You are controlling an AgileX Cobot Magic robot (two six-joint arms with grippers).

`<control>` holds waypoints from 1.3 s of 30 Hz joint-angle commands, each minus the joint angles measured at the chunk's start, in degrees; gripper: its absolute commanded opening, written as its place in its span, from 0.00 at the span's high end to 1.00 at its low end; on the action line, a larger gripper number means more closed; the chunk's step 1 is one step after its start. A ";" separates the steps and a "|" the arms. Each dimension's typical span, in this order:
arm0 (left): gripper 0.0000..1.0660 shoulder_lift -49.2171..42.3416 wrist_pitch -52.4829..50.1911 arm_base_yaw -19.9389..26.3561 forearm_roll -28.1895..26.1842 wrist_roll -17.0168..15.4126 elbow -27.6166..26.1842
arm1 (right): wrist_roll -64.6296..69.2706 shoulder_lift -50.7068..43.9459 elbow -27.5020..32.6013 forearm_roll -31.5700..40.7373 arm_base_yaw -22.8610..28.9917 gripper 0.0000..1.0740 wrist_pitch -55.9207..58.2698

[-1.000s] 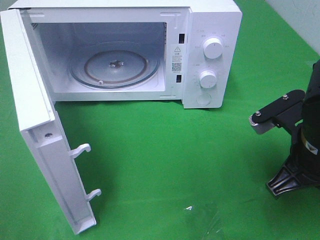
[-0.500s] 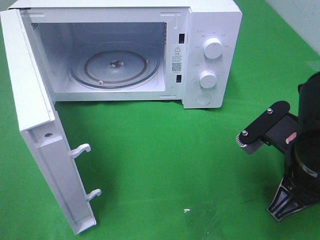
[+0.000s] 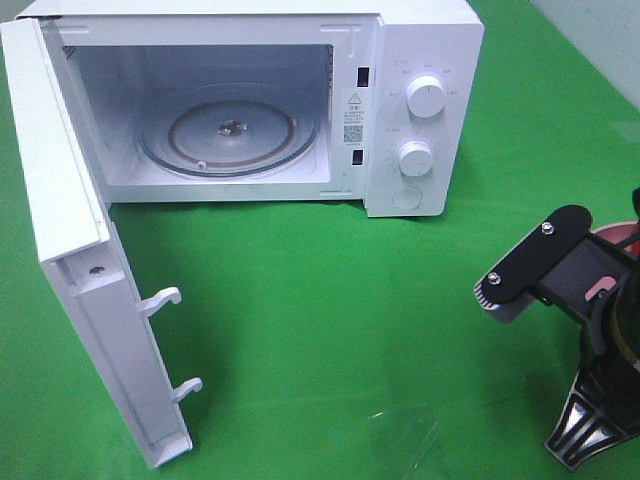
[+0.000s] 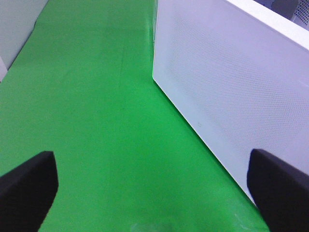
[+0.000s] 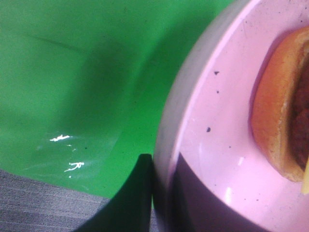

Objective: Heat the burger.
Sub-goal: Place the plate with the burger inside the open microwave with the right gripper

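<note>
The burger (image 5: pixel 277 125) lies on a pink round plate (image 5: pixel 217 121); only part of its golden-brown bun and dark patty shows, in the right wrist view. My right gripper (image 5: pixel 161 193) is shut on the plate's rim, one finger outside and one inside. In the exterior view the right arm (image 3: pixel 600 330) hangs at the right edge, and a sliver of the pink plate (image 3: pixel 617 234) peeks out behind it; the burger is hidden there. My left gripper (image 4: pixel 154 193) is open, with nothing between its dark fingertips (image 4: pixel 29 186).
The white microwave (image 3: pixel 420 100) stands at the back with its door (image 3: pixel 90 290) swung wide open to the left. Its glass turntable (image 3: pixel 230 130) is bare. The door's outer panel (image 4: pixel 231 87) is close beside my left gripper. Green cloth (image 3: pixel 330 300) covers the table.
The right arm has shifted left and toward the front edge, and an edge of the pink plate now shows behind it. The microwave and its door have not moved.
</note>
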 commanded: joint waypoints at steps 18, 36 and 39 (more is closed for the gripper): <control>0.06 -0.97 -0.23 0.17 -0.17 0.11 0.11 | 2.92 -1.09 3.27 -3.21 14.09 0.97 3.90; 0.06 -0.97 -0.23 0.17 -0.17 0.11 0.11 | -4.58 -1.09 3.27 -11.86 15.41 0.95 -1.49; 0.06 -0.97 -0.23 0.17 -0.17 0.11 0.11 | -4.81 -1.09 3.27 -12.49 15.41 0.95 -1.49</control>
